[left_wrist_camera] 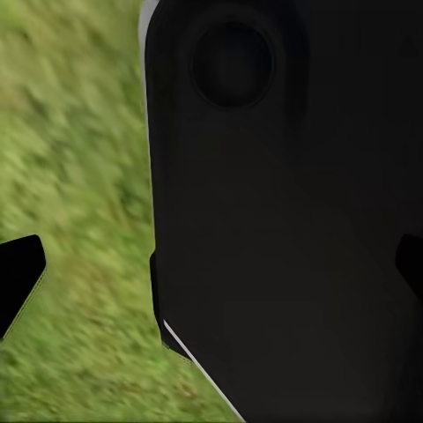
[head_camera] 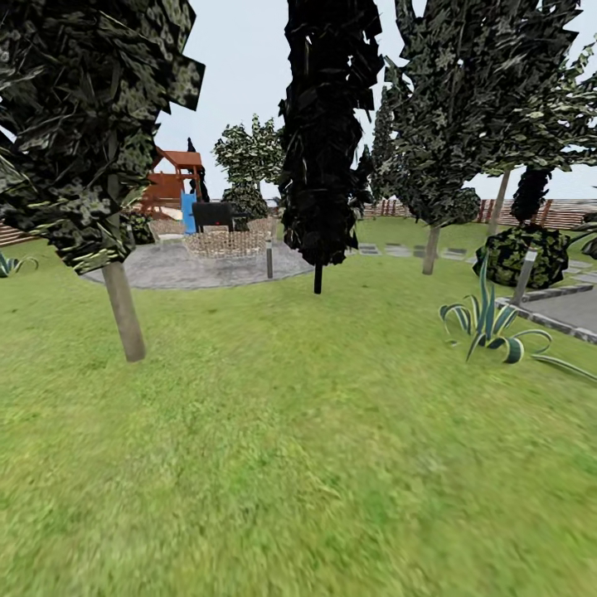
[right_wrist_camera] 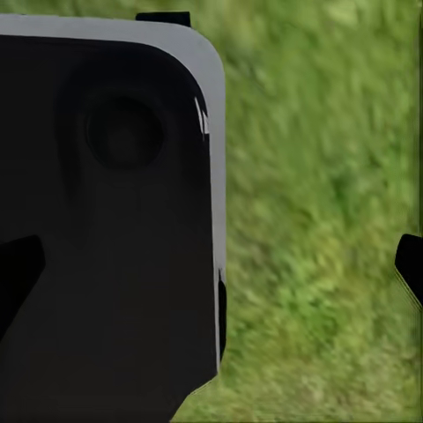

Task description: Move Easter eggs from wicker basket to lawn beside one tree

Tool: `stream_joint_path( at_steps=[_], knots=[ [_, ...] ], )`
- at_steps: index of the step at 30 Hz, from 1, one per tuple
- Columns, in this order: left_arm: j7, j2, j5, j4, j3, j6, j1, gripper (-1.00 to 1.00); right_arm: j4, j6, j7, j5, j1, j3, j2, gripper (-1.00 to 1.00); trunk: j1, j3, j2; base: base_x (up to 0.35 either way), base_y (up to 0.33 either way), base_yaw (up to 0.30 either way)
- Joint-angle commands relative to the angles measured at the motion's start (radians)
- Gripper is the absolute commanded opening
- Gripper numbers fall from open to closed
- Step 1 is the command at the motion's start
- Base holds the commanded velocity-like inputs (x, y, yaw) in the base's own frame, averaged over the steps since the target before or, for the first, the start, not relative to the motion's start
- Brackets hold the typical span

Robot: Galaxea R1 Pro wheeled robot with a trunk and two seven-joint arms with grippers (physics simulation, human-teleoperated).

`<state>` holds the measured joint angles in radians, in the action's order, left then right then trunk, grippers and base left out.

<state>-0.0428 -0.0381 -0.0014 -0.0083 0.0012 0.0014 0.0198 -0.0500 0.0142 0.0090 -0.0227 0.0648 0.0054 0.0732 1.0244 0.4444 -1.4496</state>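
Both grippers' jaws stood spread with nothing between them, the left gripper (left_wrist_camera: 211, 269) and right gripper (right_wrist_camera: 211, 269) hanging over the lawn (head_camera: 298, 464) beside dark panels of the robot's body (left_wrist_camera: 282, 229). No basket or eggs were in sight, so the robot was judged to be on its way, searching. A bare-trunked tree (head_camera: 124, 311) stood near at left, a cypress (head_camera: 319, 166) ahead; the next move called for finding the basket.
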Motion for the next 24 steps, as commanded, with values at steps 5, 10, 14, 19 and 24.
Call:
stream_joint_path(
  at_steps=[5,10,14,19,24],
  knots=[
    [-0.003,0.000,0.000,-0.001,0.000,0.000,0.000,1.00,-0.001,0.001,-0.001,-0.003,0.001,0.001,0.000,1.00,0.001,0.001,0.000,0.338,0.000,0.000],
    [-0.003,0.000,-0.001,-0.001,0.000,0.000,0.000,1.00,-0.001,0.001,-0.001,-0.003,0.001,0.001,0.000,1.00,0.001,0.001,0.000,0.338,0.000,0.000],
    [-0.003,0.000,-0.002,-0.001,0.000,0.000,0.000,1.00,-0.001,0.001,-0.001,-0.003,0.001,0.001,0.000,1.00,0.001,0.001,0.000,0.338,0.000,0.000],
    [-0.003,0.000,-0.002,-0.001,0.000,0.000,0.000,1.00,-0.002,0.000,0.002,-0.002,0.001,0.001,-0.001,1.00,0.001,0.001,0.000,0.338,0.000,-0.093],
    [-0.003,0.000,-0.002,-0.001,-0.001,0.000,0.000,1.00,-0.002,0.000,0.006,-0.002,0.001,0.001,-0.001,1.00,0.001,0.001,0.000,0.338,0.000,-0.286]
  ],
)
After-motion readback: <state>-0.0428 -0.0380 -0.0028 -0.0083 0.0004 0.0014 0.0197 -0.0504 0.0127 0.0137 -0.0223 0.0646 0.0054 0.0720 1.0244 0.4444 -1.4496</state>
